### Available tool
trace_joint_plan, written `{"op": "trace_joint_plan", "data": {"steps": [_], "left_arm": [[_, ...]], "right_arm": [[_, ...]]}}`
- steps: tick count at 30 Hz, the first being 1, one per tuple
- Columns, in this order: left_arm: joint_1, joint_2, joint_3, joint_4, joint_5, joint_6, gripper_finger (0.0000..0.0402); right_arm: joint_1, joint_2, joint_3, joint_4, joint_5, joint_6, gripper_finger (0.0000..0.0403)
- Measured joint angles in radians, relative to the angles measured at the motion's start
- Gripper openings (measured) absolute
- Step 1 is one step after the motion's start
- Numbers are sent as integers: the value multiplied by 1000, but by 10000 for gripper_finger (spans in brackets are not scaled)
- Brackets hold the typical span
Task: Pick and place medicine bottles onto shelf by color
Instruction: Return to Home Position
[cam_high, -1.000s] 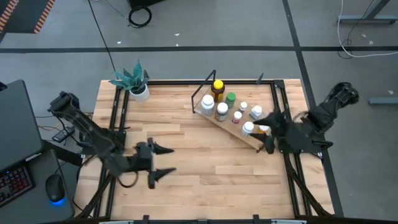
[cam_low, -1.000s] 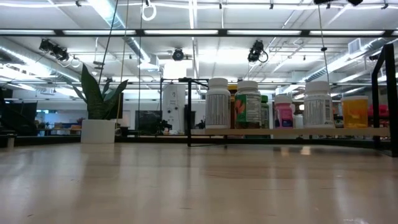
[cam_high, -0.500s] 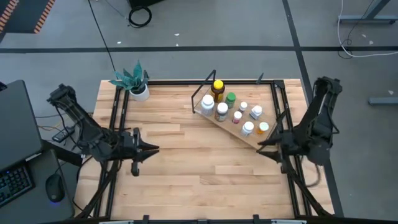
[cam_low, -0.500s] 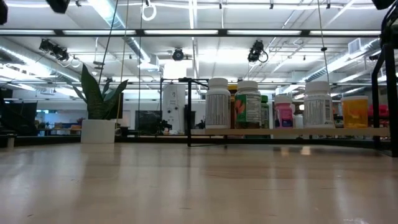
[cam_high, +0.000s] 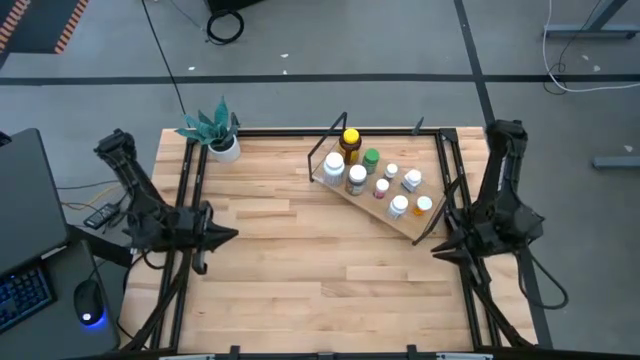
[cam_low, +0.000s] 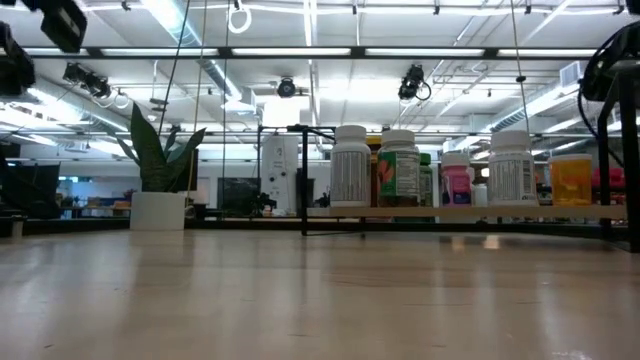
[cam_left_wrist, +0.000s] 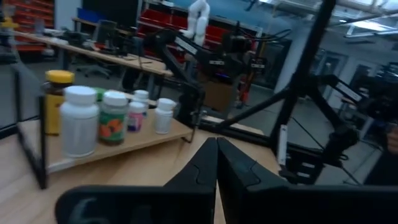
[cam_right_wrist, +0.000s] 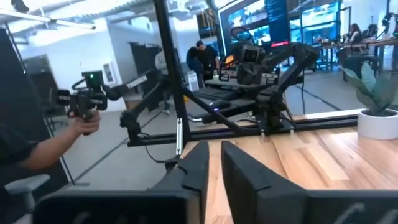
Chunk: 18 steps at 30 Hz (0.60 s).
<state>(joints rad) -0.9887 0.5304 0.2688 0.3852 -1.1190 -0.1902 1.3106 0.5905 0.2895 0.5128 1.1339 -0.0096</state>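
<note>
At the table's 9 o'clock edge, the left gripper (cam_high: 228, 236) is seen with fingers pressed together, empty. At 3 o'clock, the right gripper (cam_high: 437, 249) is seen narrowed to a slit, empty. Toward 1 o'clock, the bottles (cam_high: 357, 178) are stood on the shelf (cam_high: 372, 208).

Grey concrete floor (cam_high: 330, 45) crossed by dark tape lines; ceiling strip lights (cam_low: 300, 50) overhead; red shelving (cam_left_wrist: 180, 28); desk with monitors (cam_right_wrist: 292, 18).
</note>
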Motion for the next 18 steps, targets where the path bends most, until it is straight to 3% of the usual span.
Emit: {"op": "trace_joint_plan", "data": {"steps": [6, 11, 18], "left_arm": [[-49, -123, -108, 9, -50, -7, 5], [-76, -212, -181, 14, -120, -8, 4], [-107, -291, -259, -8, -228, -49, 6]], "right_arm": [[33, -72, -166, 261, 1, -93, 11], [50, -117, -277, 447, -58, -173, 10], [78, -135, -284, 417, -9, -185, 13]]}}
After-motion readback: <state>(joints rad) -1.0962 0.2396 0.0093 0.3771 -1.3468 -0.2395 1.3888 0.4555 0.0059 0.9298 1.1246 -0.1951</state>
